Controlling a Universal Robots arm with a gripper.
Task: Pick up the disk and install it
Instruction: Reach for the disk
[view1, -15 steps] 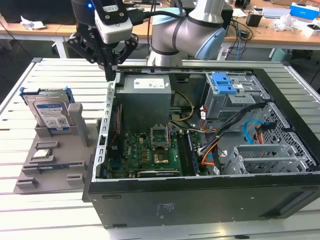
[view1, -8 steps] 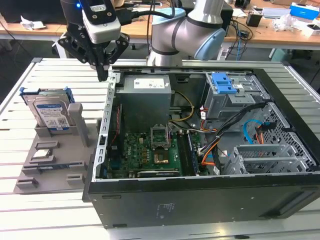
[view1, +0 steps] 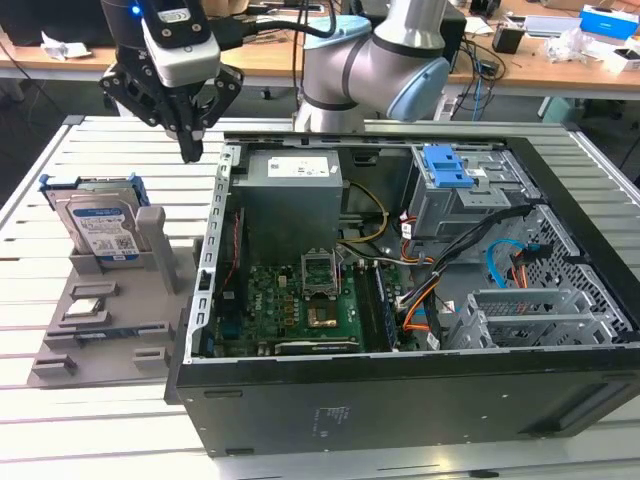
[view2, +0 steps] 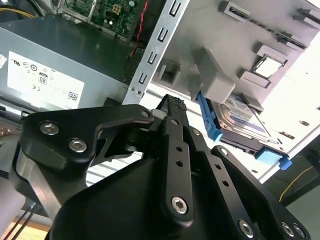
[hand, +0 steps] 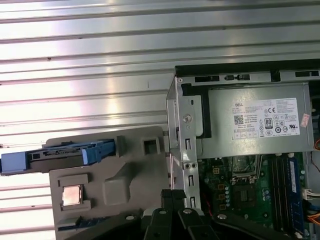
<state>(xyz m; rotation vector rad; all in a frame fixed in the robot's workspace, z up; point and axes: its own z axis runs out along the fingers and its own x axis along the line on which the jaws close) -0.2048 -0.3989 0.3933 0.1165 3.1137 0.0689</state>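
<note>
The disk (view1: 103, 228) stands on edge in a grey holder (view1: 120, 322), long axis near upright, below and beside the downward-pointing jaws, which are pinched together and empty.

Bright, even light falls from above in the exterior view. The ribbed metal surface (hand: 100, 45) throws white bands of glare in the first wrist view and burns out to white in the second wrist view, where the claw (view2: 173, 103) looks dark. The computer case (view1: 400, 400) is shadowed inside.

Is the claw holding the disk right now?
No, the disk stands upright in the grey holder, and the claw hangs in the air apart from it.
</note>
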